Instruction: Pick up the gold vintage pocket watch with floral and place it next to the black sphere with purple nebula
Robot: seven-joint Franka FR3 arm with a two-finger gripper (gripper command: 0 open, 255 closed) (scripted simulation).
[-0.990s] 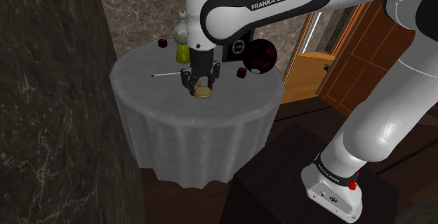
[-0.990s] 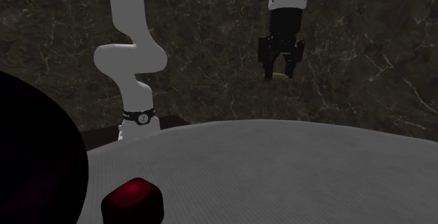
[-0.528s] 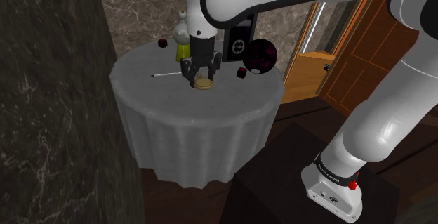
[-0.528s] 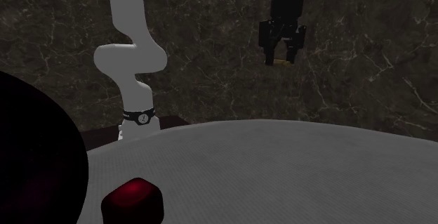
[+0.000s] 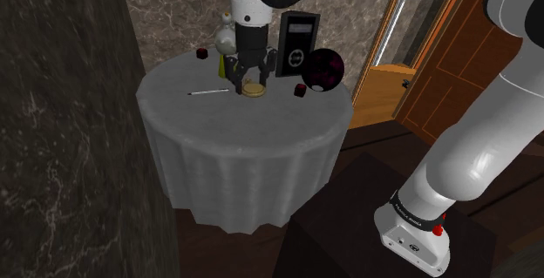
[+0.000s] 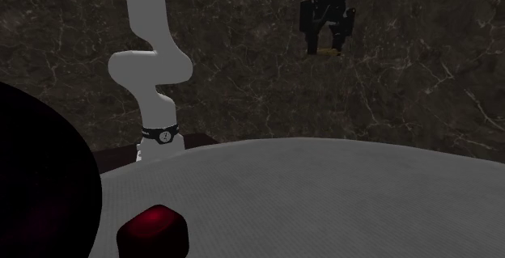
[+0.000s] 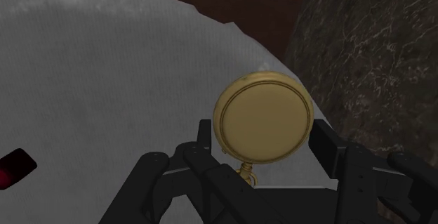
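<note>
The gripper (image 5: 251,83) hangs over the round table (image 5: 235,159), its black fingers (image 7: 328,144) clamped on either side of the gold watch (image 5: 254,90). The watch's broad face is turned up toward the hand and its crown and loop are tucked back between the fingers. From the second exterior view, the gripper (image 6: 325,48) and watch (image 6: 327,52) sit well above the grey cloth of the table (image 6: 340,192), against a dark marbled wall (image 6: 421,70), so the watch is off the surface and in the air. In the wrist view the watch (image 7: 265,117) shows a round gold lid with a raised rim; I can't make out any pattern on it. In the shoulder view it hangs over the far middle of the table, between a pale flask (image 5: 226,37) on its left and an upright black panel (image 5: 296,45) on its right. The sphere (image 5: 322,69), black with purple blotches, rests on the table right of the panel, apart from the watch. A small dark red cube (image 5: 301,90) sits just beside the sphere on its near left. A second cube (image 5: 203,54) sits at the far left of the table by the flask, and a thin rod (image 5: 207,91) lies on the cloth left of the gripper. In the second exterior view the sphere (image 6: 40,183) bulks at the near left with the cube (image 6: 154,228) close by. An orange door (image 5: 436,67) stands to the right of the table.
</note>
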